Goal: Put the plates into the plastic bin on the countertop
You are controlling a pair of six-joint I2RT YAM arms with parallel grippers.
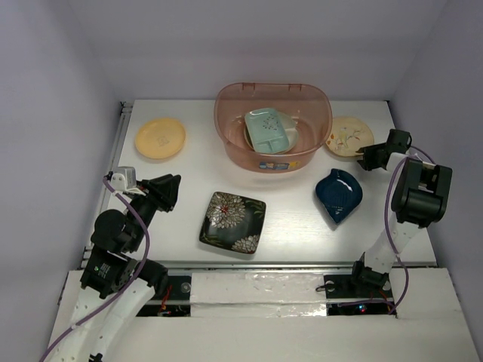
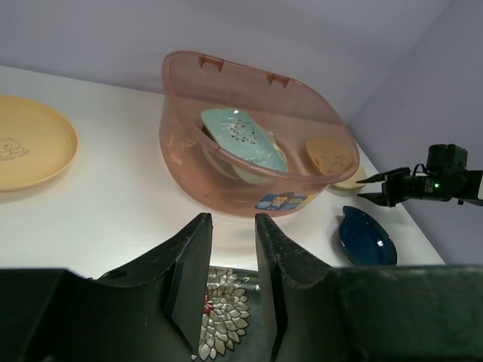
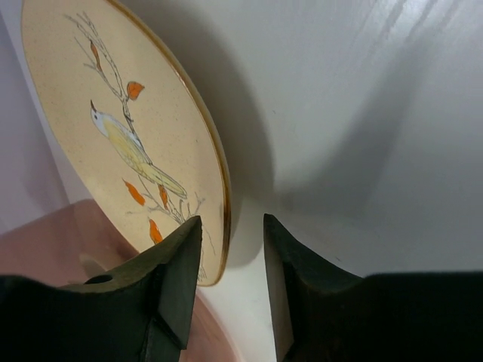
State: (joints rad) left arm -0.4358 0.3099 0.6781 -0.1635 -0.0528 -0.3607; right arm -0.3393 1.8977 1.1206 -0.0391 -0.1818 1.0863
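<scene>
Tan and speckled, with a painted bird, the plate (image 3: 113, 136) lies on the tabletop (image 1: 181, 181) just right of the bin (image 1: 225, 132). The right gripper (image 3: 232, 222) is at its rim, jaws narrowly apart and holding nothing, with the rim just entering the gap beside one finger. To do this well, the jaws should probably slide further over the rim before pinching, since a shallow bite on a thin edge could slip. The lift must then clear the bin's wall.

The bin holds a green plate (image 1: 268, 130) tilted on a cream dish (image 2: 249, 172). A blue plate (image 1: 338, 196), a black plate (image 1: 232, 221) and a yellow plate (image 1: 160, 138) sit on the tabletop. The left gripper (image 2: 232, 220) hovers near the black plate, jaws slightly parted and empty.
</scene>
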